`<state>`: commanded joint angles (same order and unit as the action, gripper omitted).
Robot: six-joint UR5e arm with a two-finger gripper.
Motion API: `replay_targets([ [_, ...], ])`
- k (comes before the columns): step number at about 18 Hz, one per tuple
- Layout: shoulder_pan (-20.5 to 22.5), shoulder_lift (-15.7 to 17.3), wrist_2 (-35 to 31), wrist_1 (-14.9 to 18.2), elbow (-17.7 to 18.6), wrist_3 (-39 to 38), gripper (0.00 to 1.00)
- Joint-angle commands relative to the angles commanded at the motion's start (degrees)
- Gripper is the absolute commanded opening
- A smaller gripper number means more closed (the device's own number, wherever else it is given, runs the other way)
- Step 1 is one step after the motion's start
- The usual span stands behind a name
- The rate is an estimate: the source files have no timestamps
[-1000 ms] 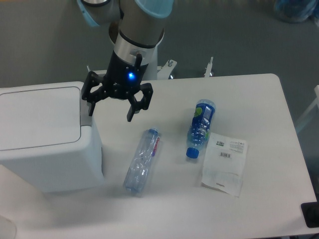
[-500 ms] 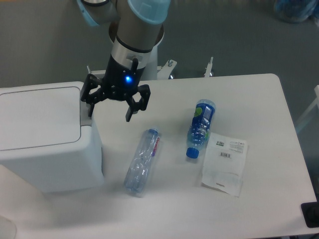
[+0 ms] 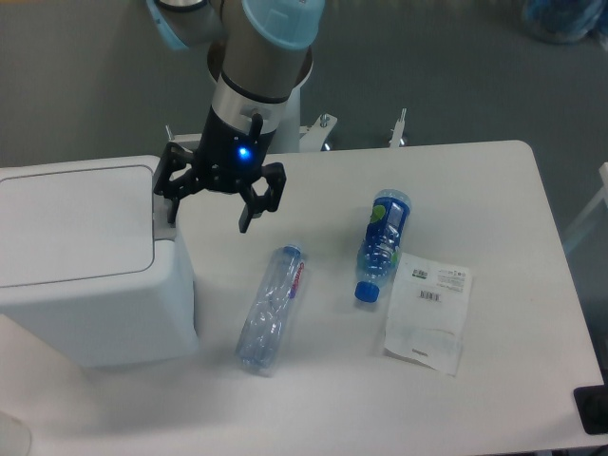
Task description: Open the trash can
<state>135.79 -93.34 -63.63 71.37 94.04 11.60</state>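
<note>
The trash can (image 3: 81, 261) is a large white boxy bin at the left of the table, its flat lid down. A grey tab (image 3: 163, 214) shows on its right side near the top. My gripper (image 3: 211, 217) hangs open just right of the bin's upper right corner, black fingers spread wide. Its left finger (image 3: 172, 207) is close by the grey tab; whether it touches cannot be told. Nothing is held between the fingers.
A clear crushed bottle (image 3: 269, 308) lies on the white table (image 3: 494, 190) below the gripper. A blue-labelled bottle (image 3: 383, 242) lies further right, beside a plastic bag with labels (image 3: 428, 310). A dark object (image 3: 592, 410) sits at the lower right edge.
The gripper has shifted slightly left toward the bin's corner since one second ago. Nothing else moved.
</note>
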Motion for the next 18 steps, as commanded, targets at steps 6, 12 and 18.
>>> replay_targets([
  [6,-0.2,-0.1,-1.1,0.0,0.1,0.0,1.00],
  [12,-0.2,0.0,-1.1,0.0,-1.3,-0.1,1.00],
  [18,1.7,-0.1,-1.1,-0.6,-4.9,0.3,1.00],
])
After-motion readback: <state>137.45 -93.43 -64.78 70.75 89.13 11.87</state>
